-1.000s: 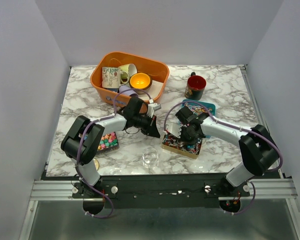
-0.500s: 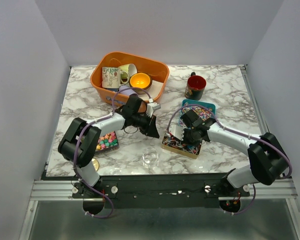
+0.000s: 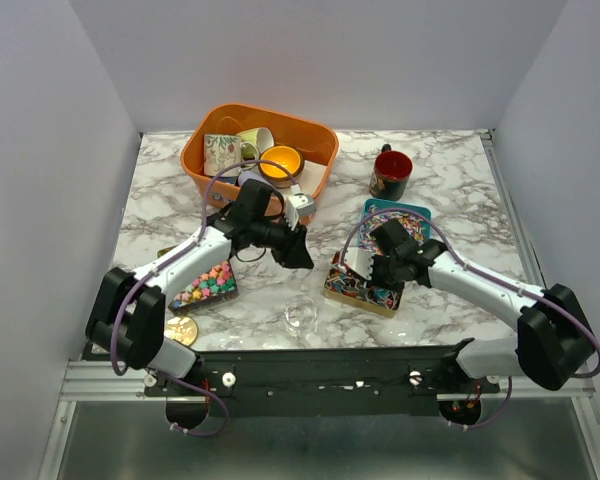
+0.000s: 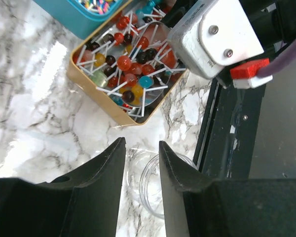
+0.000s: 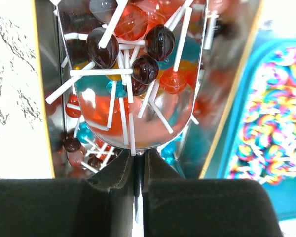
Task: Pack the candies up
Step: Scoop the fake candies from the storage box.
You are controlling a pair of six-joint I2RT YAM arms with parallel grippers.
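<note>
Right wrist view only: right tool [image 5: 135,163] clenched on the thin handle of a shiny scoop [image 5: 99,112]. The scoop bowl lies just ahead of the fingertips and is loaded with lollipops [image 5: 145,69]: dark, red and orange heads on white sticks. The top view hides this grip under the wrist.

Left wrist view only: left tool [image 4: 140,158] released, fingers [image 4: 106,168] parted, nothing between them. A clear cup [image 4: 153,190] stands on the surface below the gap. The gold tin [image 4: 96,101] is ahead of the tips.

Top view only: the whole layout, both arms reaching inward, the two tools near each other but apart.

Containers:
- Gold tin: lollipops, too many to count, with the right tool's scoop inside it.
- Teal tin [image 3: 423,213]: just beyond the gold tin, touching or nearly so. Holds rainbow sweets [image 5: 266,128].
- Tray [image 3: 230,292]: behind the left tool, beside that forearm. Holds star sweets [image 3: 208,283].
- Orange basin [image 3: 315,135]: beyond the left tool. Holds several cups, the count unclear under the cable.
- Clear cup: contents cannot be told.

Counts: two tools, one scoop, two tins, one tray, one basin, one clear cup. One red mug [image 3: 391,173] well beyond the right tool. One gold coin [image 3: 180,330] on the surface near the left arm's base.
</note>
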